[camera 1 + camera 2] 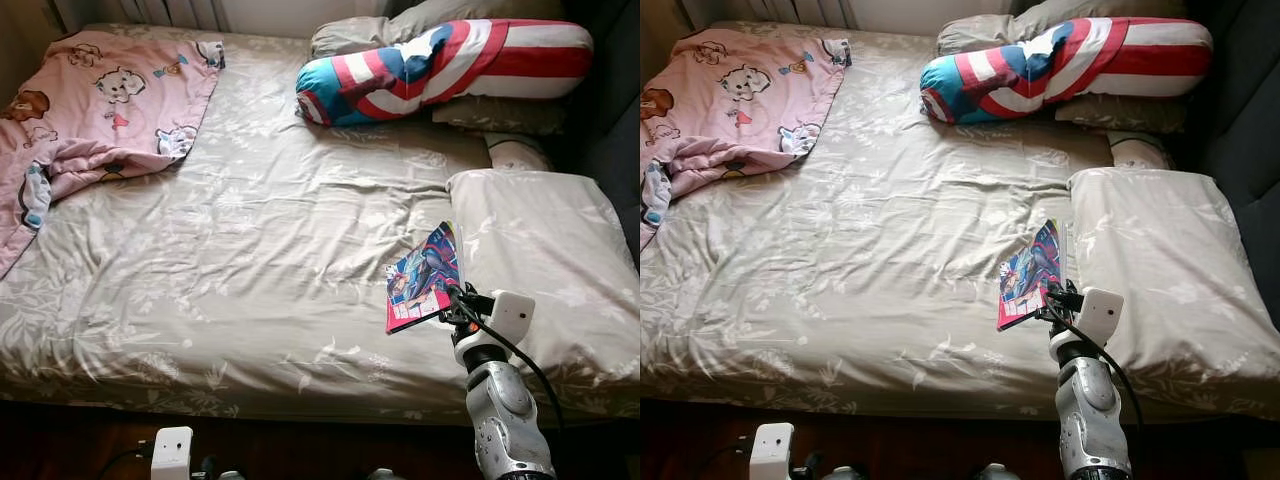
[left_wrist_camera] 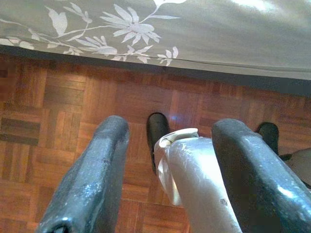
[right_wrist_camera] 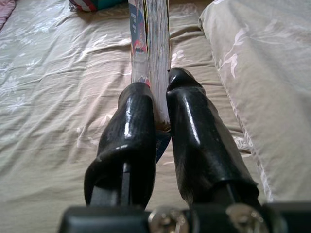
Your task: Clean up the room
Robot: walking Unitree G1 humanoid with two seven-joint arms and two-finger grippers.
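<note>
The bedsheet (image 1: 250,250) is matt grey-beige cloth, creased, with a pale floral print. The pink blanket (image 1: 110,100) at far left is soft cartoon-printed cloth. The comic book (image 1: 425,275) has a glossy paper cover and matt page edges. The right gripper (image 3: 160,116) fingers (image 3: 131,131) are glossy black plastic. The parquet floor (image 2: 73,111) is polished wood

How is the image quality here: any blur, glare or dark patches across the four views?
Eye views: sharp, daylight on the bed, the floor edge and right side dark. Left wrist view: left hand fingers soft, a bright spot on the parquet. Right wrist view: highlights on the right hand, shut on the book.
</note>
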